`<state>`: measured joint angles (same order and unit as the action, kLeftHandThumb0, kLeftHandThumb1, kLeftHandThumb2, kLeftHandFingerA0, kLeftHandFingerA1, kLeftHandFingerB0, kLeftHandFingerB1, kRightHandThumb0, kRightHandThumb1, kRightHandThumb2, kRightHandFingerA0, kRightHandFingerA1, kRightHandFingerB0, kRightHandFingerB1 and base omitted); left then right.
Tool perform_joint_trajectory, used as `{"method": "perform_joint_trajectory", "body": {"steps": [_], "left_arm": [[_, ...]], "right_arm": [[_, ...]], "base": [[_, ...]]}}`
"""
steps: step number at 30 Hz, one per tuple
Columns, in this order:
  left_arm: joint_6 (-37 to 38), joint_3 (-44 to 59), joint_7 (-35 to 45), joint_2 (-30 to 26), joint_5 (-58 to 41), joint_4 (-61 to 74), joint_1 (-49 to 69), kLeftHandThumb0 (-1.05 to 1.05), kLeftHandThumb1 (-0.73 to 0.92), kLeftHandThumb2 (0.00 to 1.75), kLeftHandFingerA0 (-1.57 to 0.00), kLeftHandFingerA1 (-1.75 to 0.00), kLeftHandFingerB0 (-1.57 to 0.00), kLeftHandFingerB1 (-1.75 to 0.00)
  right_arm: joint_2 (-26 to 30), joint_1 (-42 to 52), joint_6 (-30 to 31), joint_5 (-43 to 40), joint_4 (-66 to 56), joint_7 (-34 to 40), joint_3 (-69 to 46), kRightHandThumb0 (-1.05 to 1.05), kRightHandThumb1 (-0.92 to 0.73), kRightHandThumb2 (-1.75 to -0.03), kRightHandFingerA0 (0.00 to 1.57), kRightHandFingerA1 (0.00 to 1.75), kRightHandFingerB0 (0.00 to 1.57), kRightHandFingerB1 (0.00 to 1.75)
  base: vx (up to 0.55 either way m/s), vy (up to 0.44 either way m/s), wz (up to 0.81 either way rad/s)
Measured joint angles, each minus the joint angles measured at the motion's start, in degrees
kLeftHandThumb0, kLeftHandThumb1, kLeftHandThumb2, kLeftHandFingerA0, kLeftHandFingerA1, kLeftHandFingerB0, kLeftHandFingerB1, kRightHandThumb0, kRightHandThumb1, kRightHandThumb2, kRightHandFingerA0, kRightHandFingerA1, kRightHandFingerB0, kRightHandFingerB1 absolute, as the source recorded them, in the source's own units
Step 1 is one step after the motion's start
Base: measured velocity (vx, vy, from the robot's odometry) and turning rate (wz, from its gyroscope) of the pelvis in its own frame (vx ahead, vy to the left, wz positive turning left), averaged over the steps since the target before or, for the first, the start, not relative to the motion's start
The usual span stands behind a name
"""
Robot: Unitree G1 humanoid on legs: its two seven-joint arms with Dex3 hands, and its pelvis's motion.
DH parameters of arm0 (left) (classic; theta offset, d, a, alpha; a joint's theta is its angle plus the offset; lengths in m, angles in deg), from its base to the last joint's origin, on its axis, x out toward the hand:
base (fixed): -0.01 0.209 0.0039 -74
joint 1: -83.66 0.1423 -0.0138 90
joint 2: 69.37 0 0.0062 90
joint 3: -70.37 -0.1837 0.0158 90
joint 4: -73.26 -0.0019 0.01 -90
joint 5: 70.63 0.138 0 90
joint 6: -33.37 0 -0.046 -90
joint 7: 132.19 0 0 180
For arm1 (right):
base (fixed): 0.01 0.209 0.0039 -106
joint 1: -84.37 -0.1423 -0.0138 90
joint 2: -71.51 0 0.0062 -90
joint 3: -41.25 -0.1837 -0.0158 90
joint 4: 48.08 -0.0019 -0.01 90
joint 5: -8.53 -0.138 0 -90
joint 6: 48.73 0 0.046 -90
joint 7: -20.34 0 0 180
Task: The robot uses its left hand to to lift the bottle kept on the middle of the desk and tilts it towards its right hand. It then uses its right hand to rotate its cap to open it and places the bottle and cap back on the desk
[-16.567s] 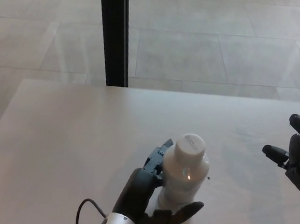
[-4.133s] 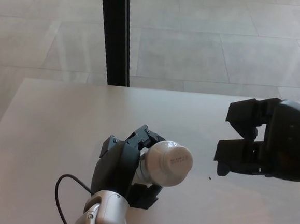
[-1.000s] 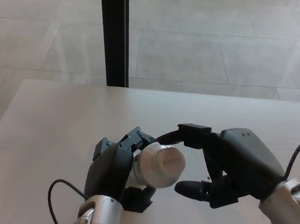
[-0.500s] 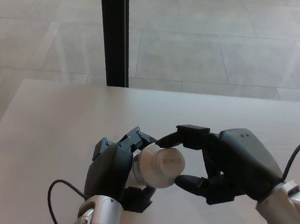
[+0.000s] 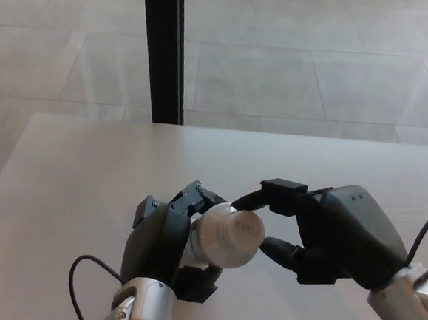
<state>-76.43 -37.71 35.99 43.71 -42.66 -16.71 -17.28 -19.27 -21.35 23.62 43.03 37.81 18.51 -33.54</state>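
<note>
Pale desk (image 5: 80,164) before a tiled floor: cap-gripping step.
Lower centre, the left hand (image 5: 161,241) clasps the tilted white plastic bottle (image 5: 209,237); the right hand (image 5: 334,236) pinches its round white cap (image 5: 238,232), which apparently needs twisting next.

Glossy white plastic bottle (image 5: 211,241), matt desk (image 5: 79,179)

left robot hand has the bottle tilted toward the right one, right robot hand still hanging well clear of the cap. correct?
Not quite. The head view shows the right robot hand closed in on the cap, fingers at its edge, not clear of it. The left robot hand does hold the bottle tilted toward it.
</note>
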Motion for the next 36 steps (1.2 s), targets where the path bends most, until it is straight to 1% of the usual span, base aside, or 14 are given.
{"method": "perform_joint_trajectory", "body": {"steps": [9,11,15,18,19,20,22,23,24,25,26,28,31,36], "left_arm": [[0.0,0.2,0.1,0.0,0.0,-0.1,-0.2,0.17,0.71,1.15,-0.98,-1.70,-0.82,-1.40],[0.0,0.4,0.1,0.0,-0.1,-0.1,-0.2,0.12,0.75,0.86,-0.64,-0.97,-0.54,-0.73],[0.0,0.0,0.0,-0.2,0.1,-0.1,0.1,0.09,0.78,0.76,-0.52,-0.80,-0.45,-0.65],[-0.1,-0.5,-0.1,-0.7,0.4,-0.1,0.5,0.21,0.78,0.80,-0.64,-1.05,-0.59,-0.80],[-0.1,-0.6,-0.1,-0.7,0.5,-0.1,0.5,0.24,0.80,0.75,-0.68,-1.34,-0.68,-1.13],[0.0,-0.7,-0.2,-0.8,0.5,-0.1,0.6,0.23,0.79,0.77,-0.67,-1.22,-0.67,-1.01],[0.5,-0.8,-0.4,-1.0,0.6,-0.2,0.7,0.23,0.78,0.79,-0.65,-1.20,-0.68,-0.96],[0.8,-0.8,-0.5,-1.1,0.6,-0.2,0.8,0.19,0.73,0.84,-0.55,-0.89,-0.48,-0.72],[1.1,-0.8,-0.6,-1.2,0.7,-0.3,0.9,0.19,0.73,0.84,-0.55,-0.89,-0.48,-0.72],[1.2,-0.8,-0.6,-1.2,0.7,-0.3,1.0,0.15,0.76,0.80,-0.54,-0.87,-0.47,-0.68],[1.3,-0.9,-0.7,-1.2,0.7,-0.3,1.1,0.11,0.80,0.77,-0.58,-1.02,-0.50,-0.71],[1.3,-0.9,-0.8,-0.9,0.8,-0.3,1.1,0.12,0.81,0.99,-0.80,-1.75,-0.77,-1.48],[1.3,-0.1,-0.8,-0.5,0.6,-0.6,0.9,0.15,0.74,1.13,-1.07,-1.71,-0.92,-1.45],[1.3,0.6,-0.8,-0.5,0.4,-0.9,0.5,0.20,0.70,1.19,-0.84,-1.72,-0.75,-1.40]], "right_arm": [[0.0,-0.2,-0.5,1.1,-0.3,1.6,0.9,-0.41,-0.53,-0.60,1.05,1.59,0.56,0.50],[0.0,-0.2,-0.4,1.2,-0.8,1.4,1.2,-0.58,-0.48,-0.59,1.09,1.58,0.48,0.47],[0.0,0.0,0.3,1.2,-2.3,0.5,1.8,-0.68,-0.48,-0.59,1.07,1.66,0.43,0.46],[0.4,0.0,1.1,1.5,-3.4,-0.4,2.1,-0.71,-0.50,-0.56,1.06,1.67,0.41,0.45],[0.6,0.0,1.4,1.7,-3.7,-0.7,2.2,-0.72,-0.50,-0.56,1.05,1.69,0.42,0.45],[0.7,0.0,1.7,1.9,-4.0,-0.9,2.2,-0.81,-0.41,-0.76,1.08,1.60,0.38,0.51],[0.9,0.0,2.3,2.3,-4.5,-1.4,2.3,-0.73,-0.46,-0.61,1.00,1.75,0.42,0.47],[0.9,0.0,2.5,2.4,-4.6,-1.6,2.3,-0.61,-0.32,-0.85,1.39,1.51,0.41,0.60],[1.0,0.1,2.8,2.5,-4.8,-1.7,2.3,-0.61,-0.32,-0.85,1.39,1.51,0.41,0.60],[1.0,0.1,3.0,2.7,-5.0,-1.8,2.3,-0.69,-0.48,-0.61,1.02,1.75,0.47,0.50],[1.0,0.1,3.1,2.8,-5.1,-1.9,2.3,-0.65,-0.51,-0.62,1.01,1.73,0.49,0.51],[1.0,0.1,3.3,3.2,-5.1,-1.9,2.3,-0.57,-0.55,-0.63,1.02,1.67,0.57,0.55],[0.9,0.2,3.3,3.5,-5.0,-1.8,2.3,-0.56,-0.55,-0.63,1.02,1.66,0.56,0.55],[0.9,0.3,3.4,4.0,-4.8,-1.7,2.2,-0.59,-0.54,-0.63,0.98,1.75,0.53,0.55]], "base": [[0.00,0.000,0.00],[0.00,0.000,0.00],[0.00,0.000,0.00],[0.00,0.000,0.00],[0.00,0.000,0.00],[0.00,0.000,0.00],[0.00,0.000,0.00],[0.00,0.000,0.00],[0.00,0.000,0.00],[0.00,0.000,0.00],[0.00,0.000,0.00],[0.00,0.000,0.00],[0.00,0.000,0.00],[0.00,0.000,0.00]]}}
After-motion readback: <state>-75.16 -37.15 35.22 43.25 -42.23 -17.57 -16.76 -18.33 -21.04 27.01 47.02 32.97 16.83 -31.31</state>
